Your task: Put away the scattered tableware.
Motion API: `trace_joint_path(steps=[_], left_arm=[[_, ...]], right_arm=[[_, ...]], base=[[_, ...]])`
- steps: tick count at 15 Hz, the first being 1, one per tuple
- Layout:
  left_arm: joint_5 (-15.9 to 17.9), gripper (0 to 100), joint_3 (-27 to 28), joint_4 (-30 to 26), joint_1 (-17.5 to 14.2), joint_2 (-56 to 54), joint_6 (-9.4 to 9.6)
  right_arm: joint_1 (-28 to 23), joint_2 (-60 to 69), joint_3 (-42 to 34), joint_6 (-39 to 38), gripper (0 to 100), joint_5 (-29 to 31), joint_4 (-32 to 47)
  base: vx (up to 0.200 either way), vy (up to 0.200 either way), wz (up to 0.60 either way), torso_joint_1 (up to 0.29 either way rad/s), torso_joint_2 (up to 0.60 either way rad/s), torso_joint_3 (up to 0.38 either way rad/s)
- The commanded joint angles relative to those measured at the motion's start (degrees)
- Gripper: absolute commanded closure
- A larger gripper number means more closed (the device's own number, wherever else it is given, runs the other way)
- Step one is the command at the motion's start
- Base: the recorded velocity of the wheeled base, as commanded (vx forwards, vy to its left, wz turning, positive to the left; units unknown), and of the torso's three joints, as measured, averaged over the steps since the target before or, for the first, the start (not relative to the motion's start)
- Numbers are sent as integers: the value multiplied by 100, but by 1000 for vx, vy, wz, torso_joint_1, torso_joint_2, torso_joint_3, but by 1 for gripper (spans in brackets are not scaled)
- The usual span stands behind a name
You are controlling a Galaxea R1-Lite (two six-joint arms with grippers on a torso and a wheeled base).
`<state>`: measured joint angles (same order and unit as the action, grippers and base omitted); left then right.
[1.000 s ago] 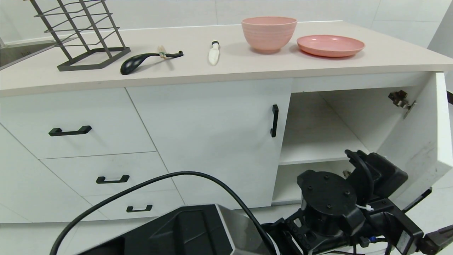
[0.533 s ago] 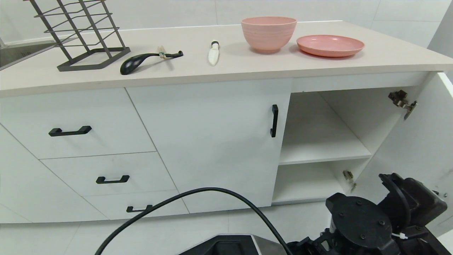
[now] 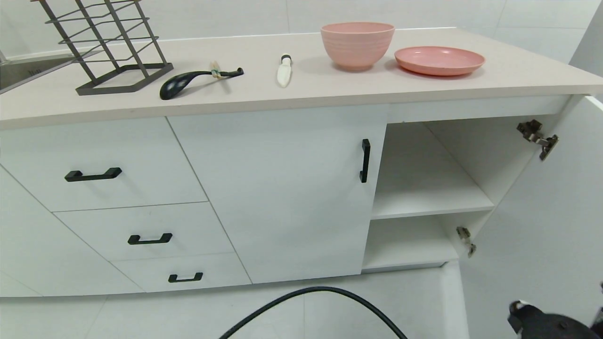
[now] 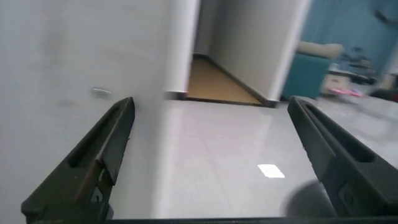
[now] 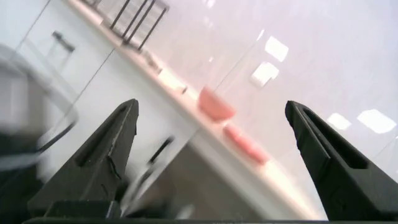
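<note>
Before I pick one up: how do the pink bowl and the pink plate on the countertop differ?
The pink bowl is deep, with tall ribbed walls; the pink plate is shallow and nearly flat. The pink bowl stands higher, while the pink plate spreads wider. The pink bowl sits to the robot's left of the pink plate. Both are pink, upright, and rest on the countertop.

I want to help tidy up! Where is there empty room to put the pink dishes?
Both shelves in the open cabinet are bare: the upper shelf and lower shelf, between the black handle and the open door. The countertop right of the pink plate is bare too. Crowded: the pink bowl sits close beside that plate.
</note>
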<state>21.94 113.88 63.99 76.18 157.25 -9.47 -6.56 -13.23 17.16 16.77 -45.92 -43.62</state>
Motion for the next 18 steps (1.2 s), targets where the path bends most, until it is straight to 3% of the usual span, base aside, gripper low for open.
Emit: trace_joint_path(steps=[1, 4, 6, 8, 9, 11, 13, 14, 15, 17, 18], left_arm=[[100, 0, 71, 149, 116, 236, -2], [267, 0, 55, 685, 64, 104, -37], [267, 0, -806, 905, -138, -511, -169], [284, 0, -2626, 1186, -578, -1486, -178], [284, 0, -3144, 1353, -718, -1697, -160], [275, 0, -4972, 2170, -1307, -2488, -143], [275, 0, -6467, 2601, -1756, -3323, -99], [249, 0, -7073, 2601, -2028, -3789, -37], [249, 0, -7495, 2601, -2318, -4211, 156], [267, 0, -8066, 2601, -2933, -4835, 736], [275, 0, -8347, 2601, -3162, -5143, 894]], right_arm=[[-12, -523, 419, 1, 0, -4, -261], [-12, -576, 446, 10, 0, 4, -367], [-12, -576, 419, 45, 0, 4, -376], [23, -497, 147, 45, 0, 4, -367], [23, -462, 6, 45, 0, 4, -367], [23, -391, -600, 19, 0, 39, -349], [23, -374, -934, 19, 0, 83, -349], [23, -356, -1031, 19, 0, 92, -349], [23, -356, -1110, 19, 0, 92, -349], [23, -330, -1462, 19, 0, 127, -349], [23, -259, -1620, 1, 0, 145, -332]], base=[[0, 0, 0, 0, 0, 0], [0, 0, 0, 0, 0, 0], [0, 0, 0, 0, 0, 0], [0, 0, 0, 0, 0, 0], [0, 0, 0, 0, 0, 0], [0, 0, 0, 0, 0, 0], [0, 0, 0, 0, 0, 0], [0, 0, 0, 0, 0, 0], [0, 0, 0, 0, 0, 0], [0, 0, 0, 0, 0, 0], [0, 0, 0, 0, 0, 0]])
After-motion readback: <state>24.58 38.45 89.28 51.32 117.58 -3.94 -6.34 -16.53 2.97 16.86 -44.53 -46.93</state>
